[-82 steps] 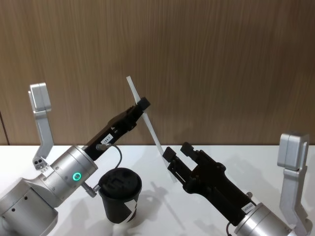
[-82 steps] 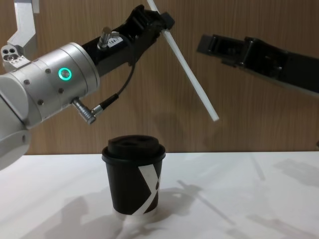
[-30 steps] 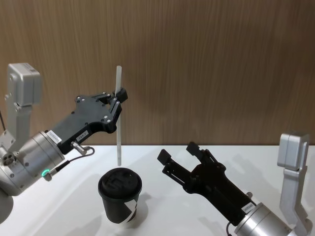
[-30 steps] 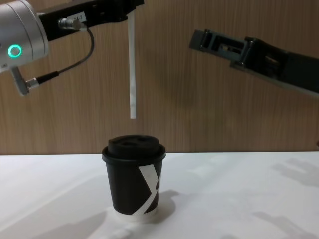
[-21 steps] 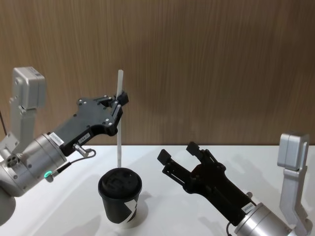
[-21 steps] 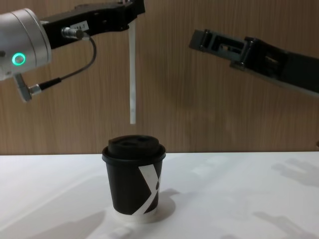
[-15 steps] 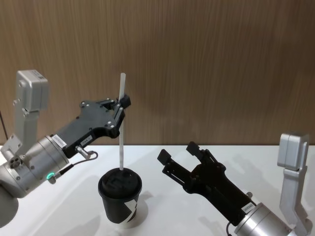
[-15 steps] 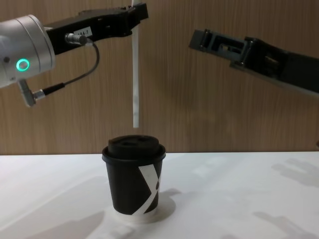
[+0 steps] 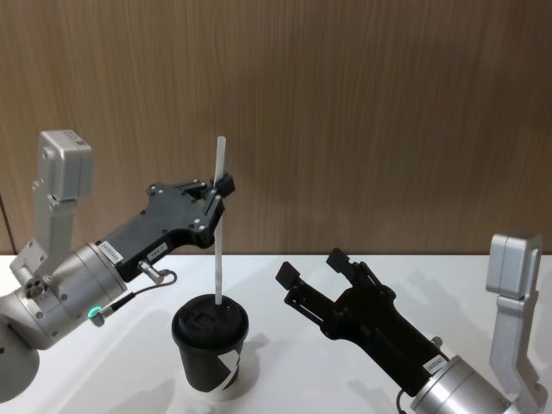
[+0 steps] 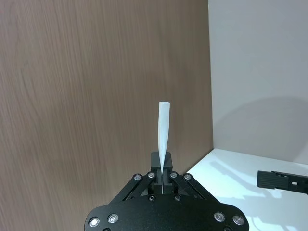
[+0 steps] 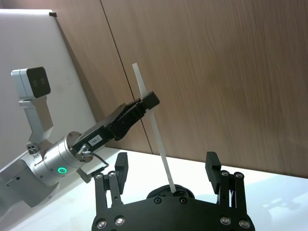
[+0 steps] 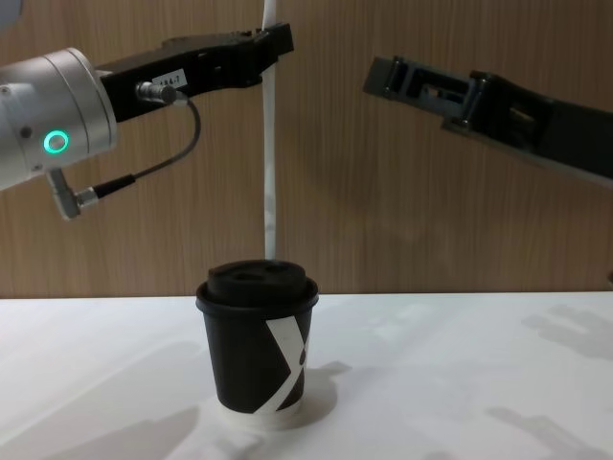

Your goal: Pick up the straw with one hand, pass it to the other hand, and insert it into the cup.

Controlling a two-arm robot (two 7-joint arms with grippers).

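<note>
**Straw held upright over the lidded cup**

We see a white table (image 9: 285, 276) in front of a wall (image 9: 362, 103) of brown wood-grain panelling. On the table stands the cup (image 12: 259, 369), a black paper cylinder that tapers toward its base, crossed by a slanted white stripe and capped with a domed black plastic lid (image 9: 210, 320) with a matte finish.

The left gripper (image 9: 219, 191) reaches in from the left on a smooth silver cylindrical wrist with a glowing green ring (image 12: 56, 143) and a thin black cable (image 12: 153, 163) looping beneath it. Its flat black fingers are clamped on the straw (image 9: 219, 224), gripping it in its upper part. The straw is a thin, straight, translucent white plastic tube. It hangs nearly upright above the cup. In the head view its lower end sits at the lid's top; in the chest view the tip (image 12: 270, 251) is level with the top of the lid. We cannot tell whether it has entered the lid's opening.

The right gripper (image 9: 315, 267) hovers to the right of the cup, well apart from it. Its angular black fingers (image 11: 213, 166) are spread wide, with nothing between them. In its wrist view we look between those fingers at the straw and the lid beyond.
</note>
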